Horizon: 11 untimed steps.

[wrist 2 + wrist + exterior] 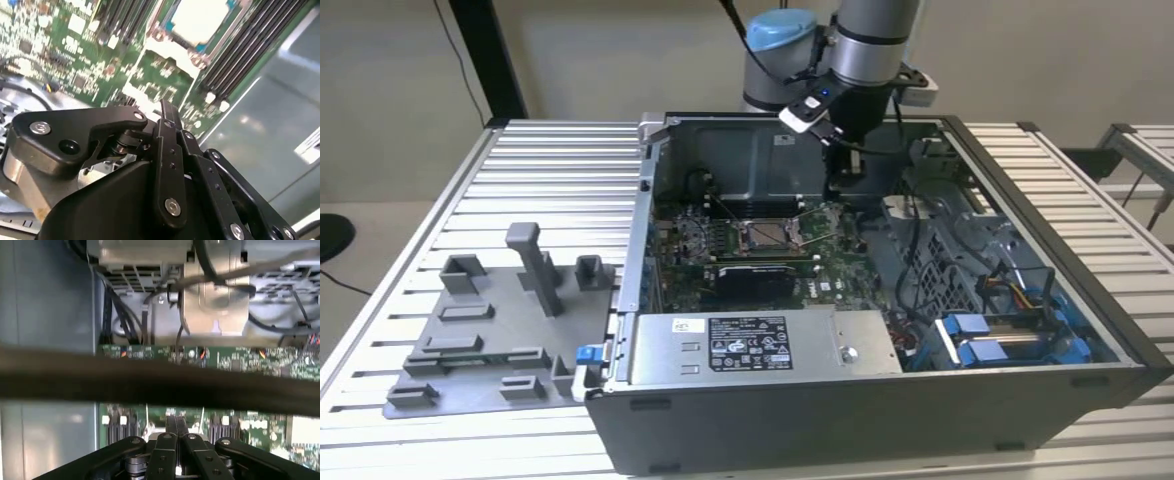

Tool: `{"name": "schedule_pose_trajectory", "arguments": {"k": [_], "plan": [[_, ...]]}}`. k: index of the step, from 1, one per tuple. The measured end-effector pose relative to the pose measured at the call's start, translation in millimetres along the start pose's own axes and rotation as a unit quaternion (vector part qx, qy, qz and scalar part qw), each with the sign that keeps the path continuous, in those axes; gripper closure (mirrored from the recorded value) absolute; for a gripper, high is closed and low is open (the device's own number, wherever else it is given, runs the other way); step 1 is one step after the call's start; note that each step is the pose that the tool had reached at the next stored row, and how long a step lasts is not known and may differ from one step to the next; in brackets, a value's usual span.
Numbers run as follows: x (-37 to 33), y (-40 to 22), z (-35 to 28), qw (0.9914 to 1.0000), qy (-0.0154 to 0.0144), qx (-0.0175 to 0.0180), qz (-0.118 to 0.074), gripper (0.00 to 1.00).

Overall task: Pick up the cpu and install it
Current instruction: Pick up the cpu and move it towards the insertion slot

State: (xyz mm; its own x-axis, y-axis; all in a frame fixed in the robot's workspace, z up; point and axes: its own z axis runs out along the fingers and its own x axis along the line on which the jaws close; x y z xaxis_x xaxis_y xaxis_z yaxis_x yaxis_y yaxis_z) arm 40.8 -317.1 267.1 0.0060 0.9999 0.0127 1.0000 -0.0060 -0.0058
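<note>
Now gripper (175,420) is clenched, 2 fingers (170,427) pressed together w/ nothing held; socket (767,237) & cables (122,315) must be avoided.

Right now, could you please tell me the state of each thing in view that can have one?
Fingers: shut, nothing between them, above the board.
Chip: lying flat on the board, not held.
Computer case: on its side, open, side panel off.
Arm: reaching down into the case.
</note>
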Motion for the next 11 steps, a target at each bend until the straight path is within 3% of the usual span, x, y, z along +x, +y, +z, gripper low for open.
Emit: {"name": "schedule_pose_trajectory", "arguments": {"k": [6, 8, 11], "plan": [[0.1, 26.8, 4.6, 0.99999, 0.0008, 0.005, 0.0, 1.0], [0.1, 32.9, 5.2, 0.99997, 0.0029, 0.0075, 0.0, 1.0], [0.1, 36.2, 5.9, 0.99989, 0.0085, 0.0121, 0.0, 1.0]]}}
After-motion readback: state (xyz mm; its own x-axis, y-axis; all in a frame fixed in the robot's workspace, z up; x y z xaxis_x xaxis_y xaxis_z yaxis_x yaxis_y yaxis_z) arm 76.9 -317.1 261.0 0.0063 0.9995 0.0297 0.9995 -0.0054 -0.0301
